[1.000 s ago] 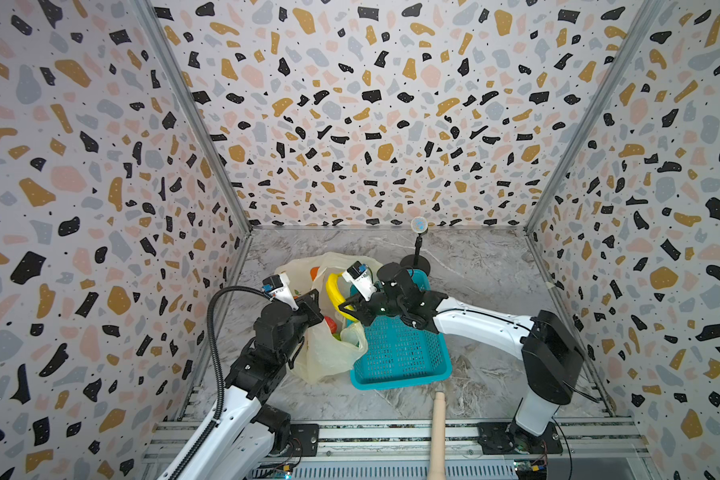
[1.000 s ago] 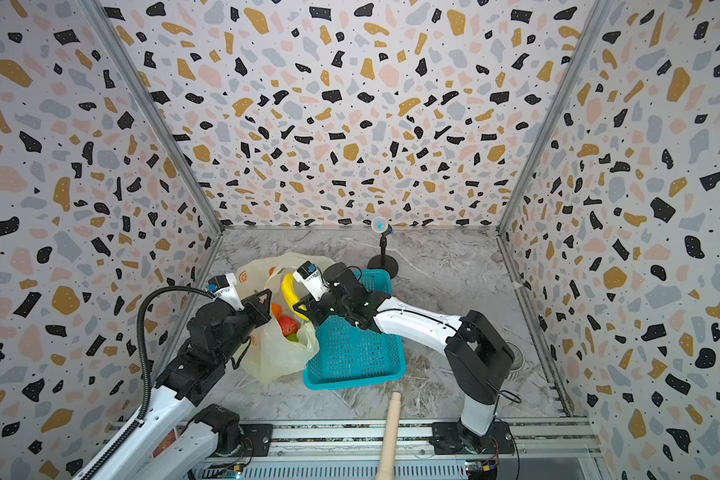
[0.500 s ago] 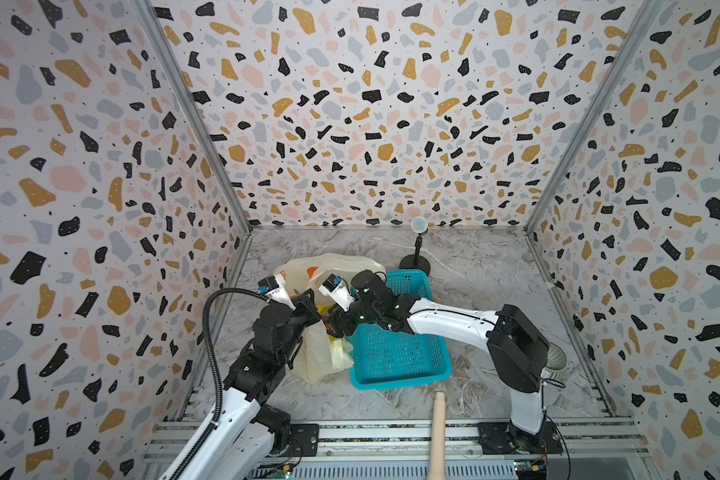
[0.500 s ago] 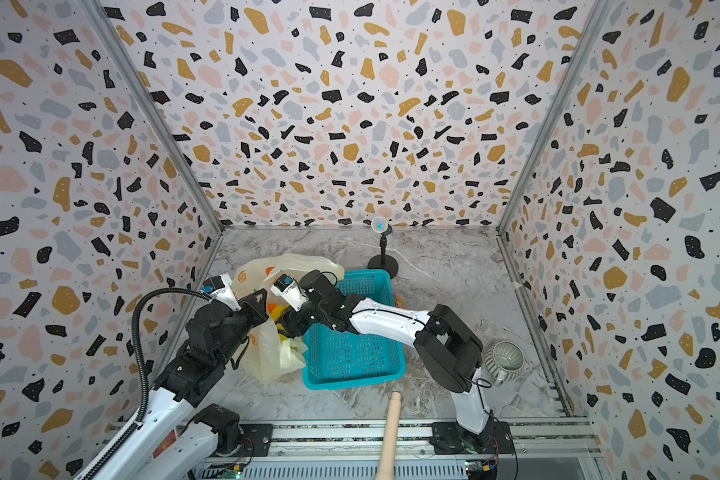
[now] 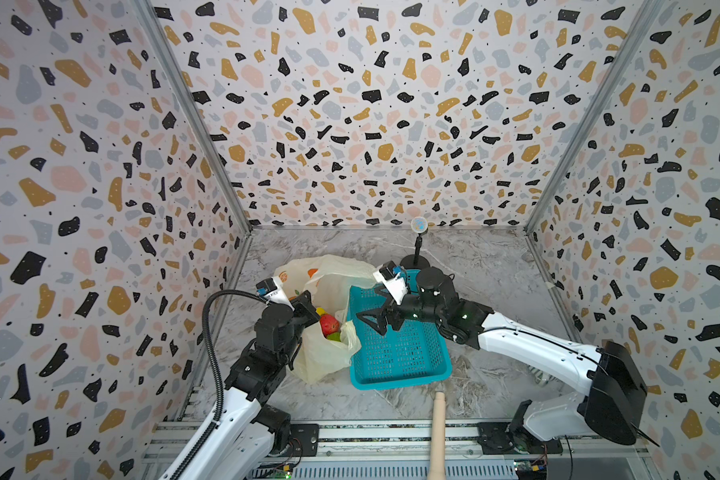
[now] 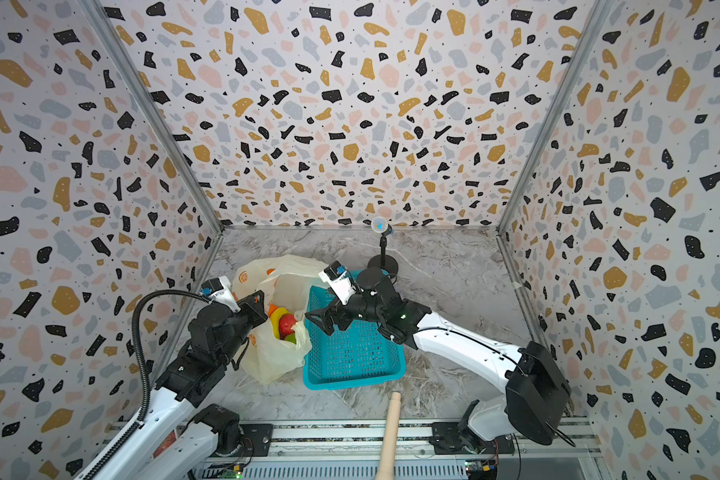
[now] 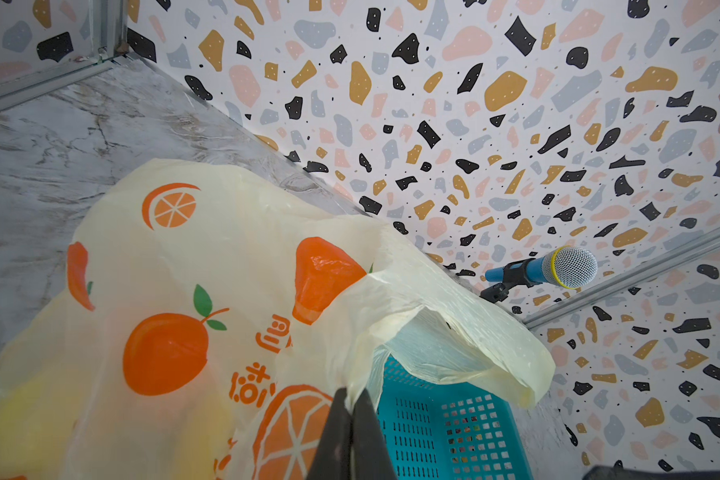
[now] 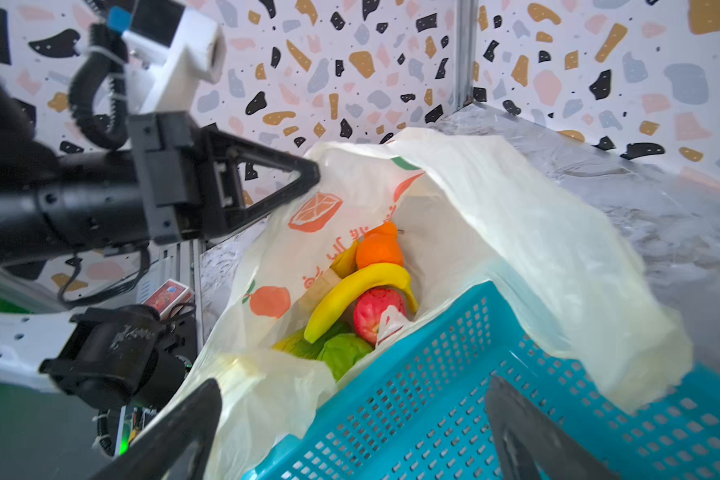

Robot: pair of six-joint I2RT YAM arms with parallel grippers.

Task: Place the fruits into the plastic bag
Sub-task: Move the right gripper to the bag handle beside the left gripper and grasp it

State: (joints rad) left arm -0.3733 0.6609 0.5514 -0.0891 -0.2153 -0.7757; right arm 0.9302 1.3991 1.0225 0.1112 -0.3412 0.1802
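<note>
**Left gripper pinches the bag rim; right gripper hangs wide and empty over the basket**

The left gripper (image 7: 352, 401) is closed tight on a fold of the plastic bag (image 7: 184, 257). It holds that rim up on the side of the bag's mouth away from the teal basket (image 7: 433, 428). In the right wrist view its black fingertips (image 8: 308, 176) press the printed film at the mouth's edge.

The right gripper (image 8: 352, 388) has its jaws spread wide with nothing between them. In both top views it hovers over the basket's end nearest the bag.

The bag rests against the side of the basket that faces the left arm, its mouth open. One pale flap is draped over the basket's corner.

The fruits sit inside the bag, just past the basket's wall:
- The banana (image 8: 358, 291) lies across the red fruit (image 8: 371, 311).
- A green lumpy fruit (image 8: 344, 351) is the one closest to the basket.
- An orange fruit (image 8: 379, 249) sits farthest from the basket, behind the banana.

The basket holds no fruit that shows. A microphone (image 5: 418, 226) on a stand rises just beyond the basket's far end.
</note>
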